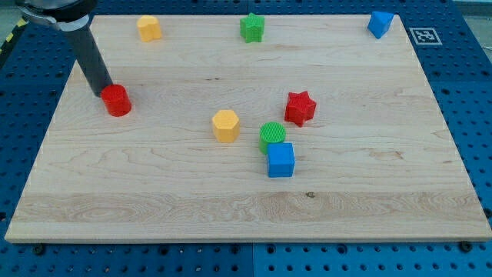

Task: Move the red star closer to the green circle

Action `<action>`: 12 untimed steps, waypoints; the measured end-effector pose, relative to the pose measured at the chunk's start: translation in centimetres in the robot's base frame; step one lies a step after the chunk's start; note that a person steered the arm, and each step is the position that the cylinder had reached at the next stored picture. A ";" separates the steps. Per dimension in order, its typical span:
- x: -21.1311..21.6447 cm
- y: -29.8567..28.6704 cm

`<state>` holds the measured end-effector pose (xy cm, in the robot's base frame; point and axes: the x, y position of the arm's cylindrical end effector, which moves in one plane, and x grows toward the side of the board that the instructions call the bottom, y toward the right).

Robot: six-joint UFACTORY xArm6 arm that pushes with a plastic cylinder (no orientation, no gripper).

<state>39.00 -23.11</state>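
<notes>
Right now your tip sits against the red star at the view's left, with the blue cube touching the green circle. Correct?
Not quite: my tip is against the red round block, not the red star. The camera view shows it. The blue cube does touch the green circle.

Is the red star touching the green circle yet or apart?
Apart: a thin strip of board shows between the red star and the green circle.

Wooden board [231,208] on blue pegboard [469,92]

Bare desk [154,177] lies between my tip [103,93] and the red star [300,108]; only the yellow block [226,125] stands partway across.
</notes>
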 end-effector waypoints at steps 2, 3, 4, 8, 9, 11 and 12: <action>0.0 0.9; -0.1 3.8; -0.2 3.9; -0.4 13.6; -0.4 15.1; 0.2 18.6; 1.2 21.2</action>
<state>40.21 -1.91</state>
